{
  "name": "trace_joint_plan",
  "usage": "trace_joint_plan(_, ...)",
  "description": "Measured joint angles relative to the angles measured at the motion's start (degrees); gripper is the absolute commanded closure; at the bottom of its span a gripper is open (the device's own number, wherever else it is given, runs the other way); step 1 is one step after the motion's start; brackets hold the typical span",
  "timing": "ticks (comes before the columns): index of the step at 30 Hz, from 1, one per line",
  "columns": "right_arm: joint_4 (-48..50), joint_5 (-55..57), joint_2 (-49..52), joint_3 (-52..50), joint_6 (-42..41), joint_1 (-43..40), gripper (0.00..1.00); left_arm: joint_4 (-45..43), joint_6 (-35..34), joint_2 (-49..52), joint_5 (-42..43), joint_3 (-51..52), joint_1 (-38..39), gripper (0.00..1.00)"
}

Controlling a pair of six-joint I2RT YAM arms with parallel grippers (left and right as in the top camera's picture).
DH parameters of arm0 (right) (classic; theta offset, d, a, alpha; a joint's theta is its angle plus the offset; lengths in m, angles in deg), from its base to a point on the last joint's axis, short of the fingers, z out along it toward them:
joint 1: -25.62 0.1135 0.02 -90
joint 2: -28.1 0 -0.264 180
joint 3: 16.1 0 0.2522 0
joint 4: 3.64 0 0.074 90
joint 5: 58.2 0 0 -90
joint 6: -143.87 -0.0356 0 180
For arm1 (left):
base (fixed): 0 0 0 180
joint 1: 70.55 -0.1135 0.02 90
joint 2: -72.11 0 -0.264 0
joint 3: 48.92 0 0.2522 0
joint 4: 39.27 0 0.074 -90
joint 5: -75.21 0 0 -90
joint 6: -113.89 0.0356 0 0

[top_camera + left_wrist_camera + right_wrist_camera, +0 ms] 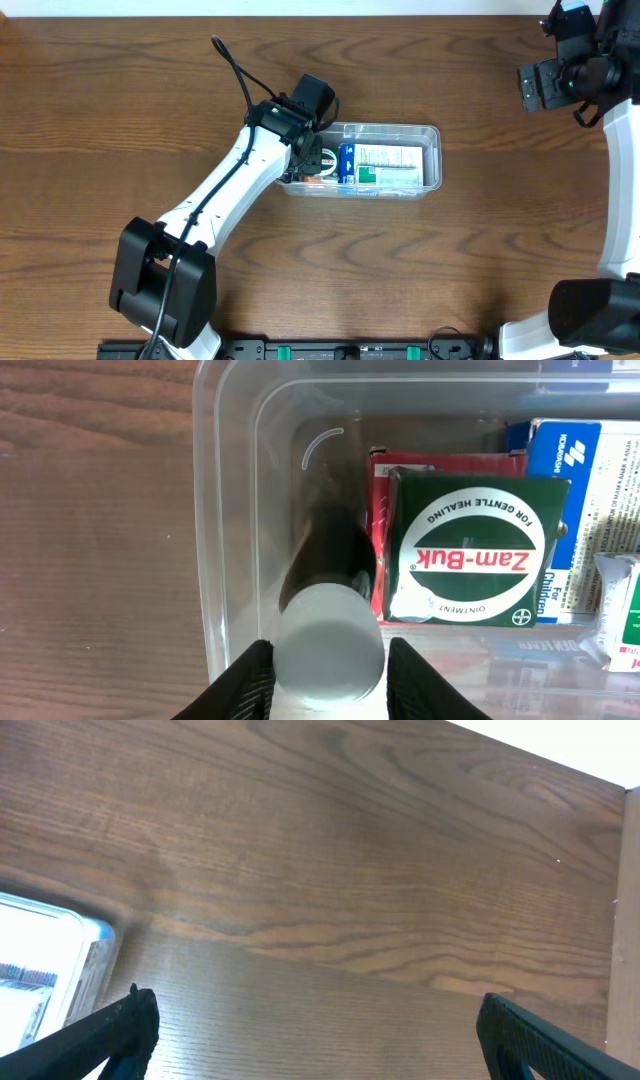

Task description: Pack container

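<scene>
Container (432,135), clear plastic tub, sits about mid-table (120,120), long side running left-right. Left gripper (312,162) is over the tub's left end, reaching down into it. In the left wrist view, the fingers (250,685) sit narrow on both sides of the white cap of a dark bottle (328,590), releasing it. The bottle stands upright by the tub's end wall (225,510). Just beside the bottle is a green Zam-Buk box (475,550), lying on top of a red box (378,485). A blue-and-white box (580,460) is next over, with more cartons toward the far end, partly cut off. Right gripper (545,85) hangs over bare table at the far right corner, well apart from the tub. Its fingers are spread wide with nothing between them (315,1015). Only a corner of the tub (60,935) shows at the left edge of the right wrist view.
</scene>
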Motion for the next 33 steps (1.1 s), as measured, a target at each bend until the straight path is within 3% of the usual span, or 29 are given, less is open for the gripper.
trace_joint_plan(13, 0.0, 0.0, 0.0, 0.02, 0.02, 0.0, 0.01, -0.9, -0.15, -0.02, 0.0, -0.37, 0.0, 0.56)
trace_joint_plan(17, 0.0, 0.0, 0.0, 0.0, 0.0, 0.0, 0.01, 0.42, -0.07, -0.94, 0.0, -1.53, 0.0, 0.46)
trace_joint_plan(20, 0.0, 0.0, 0.0, 0.0, 0.0, 0.0, 0.01, 3.58, 0.37, -3.87, -0.13, -2.67, 0.0, 0.24)
trace_joint_plan(26, 0.0, 0.0, 0.0, 0.02, 0.0, 0.0, 0.01, 12.39, 0.26, -15.52, -0.26, -5.22, -0.92, 0.03)
trace_joint_plan(33, -0.02, 0.0, 0.0, 0.0, 0.0, 0.0, 0.01, 19.78, 0.07, -34.25, -0.26, -5.9, -2.14, 0.02)
